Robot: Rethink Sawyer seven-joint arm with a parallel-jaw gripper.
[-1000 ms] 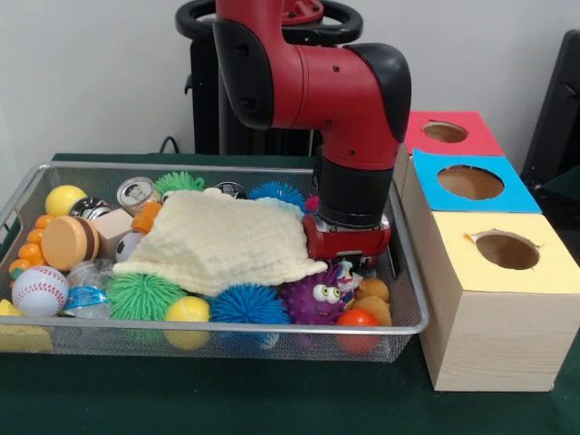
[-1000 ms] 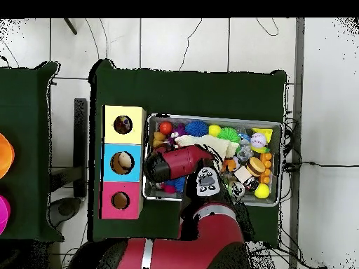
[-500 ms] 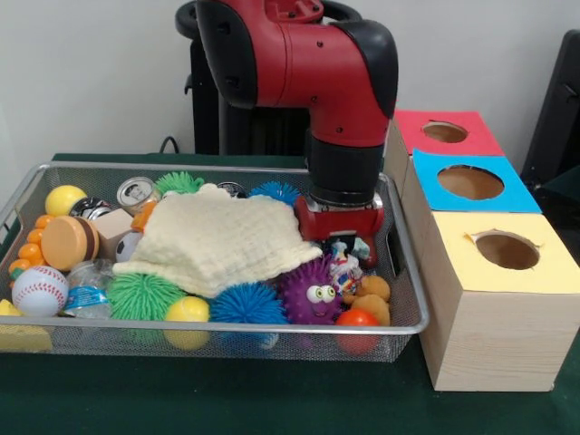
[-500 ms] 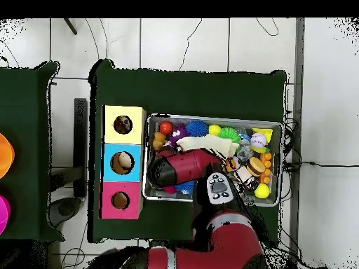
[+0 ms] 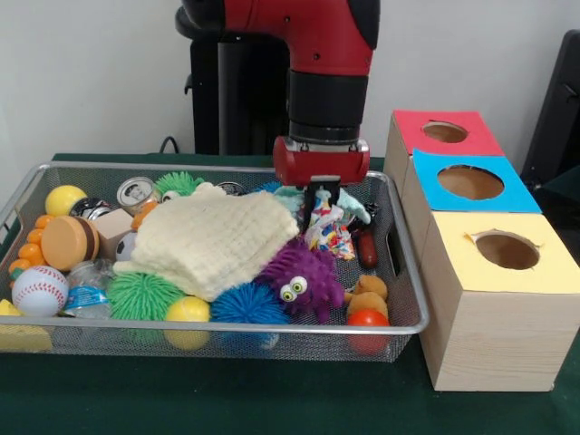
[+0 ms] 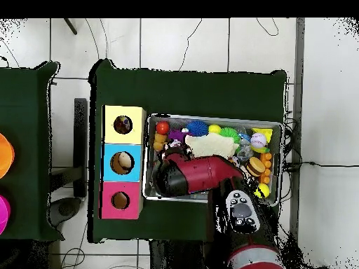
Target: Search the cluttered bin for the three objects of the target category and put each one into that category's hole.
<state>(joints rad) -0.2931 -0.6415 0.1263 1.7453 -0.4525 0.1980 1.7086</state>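
Gripper (image 5: 323,201) hangs above the right part of the wire basket (image 5: 403,272), its black fingers pinched on the top of a crumpled, colourfully printed bag (image 5: 330,228) that still touches the pile, just above the purple fuzzy toy with eyes (image 5: 304,276); the red arm (image 6: 200,175) covers this spot from above, so the overhead view shows nothing of the grip; a cream cloth (image 5: 217,237) lies folded over the middle of the basket, with a blue spiky ball (image 5: 245,304) and a yellow ball (image 5: 188,310) at its near edge and a green spiky ball (image 5: 145,294) to the left of those; a baseball (image 5: 39,290), a toy burger (image 5: 69,242) and a row of orange beads (image 5: 30,246) sit at the left end, a tin can (image 5: 136,192) and a second yellow ball (image 5: 65,198) toward the far left corner; at the right near corner a red ball (image 5: 367,319) rests beside a small brown plush (image 5: 367,297), and a dark red handle-like item (image 5: 365,246) lies just right of the bag; beside the basket stands the wooden box (image 5: 476,349) with three holes, the yellow hole (image 5: 507,250) nearest, the blue hole (image 5: 470,182) in the middle, the red hole (image 5: 444,132) farthest; from above, something shows inside each of the three holes.
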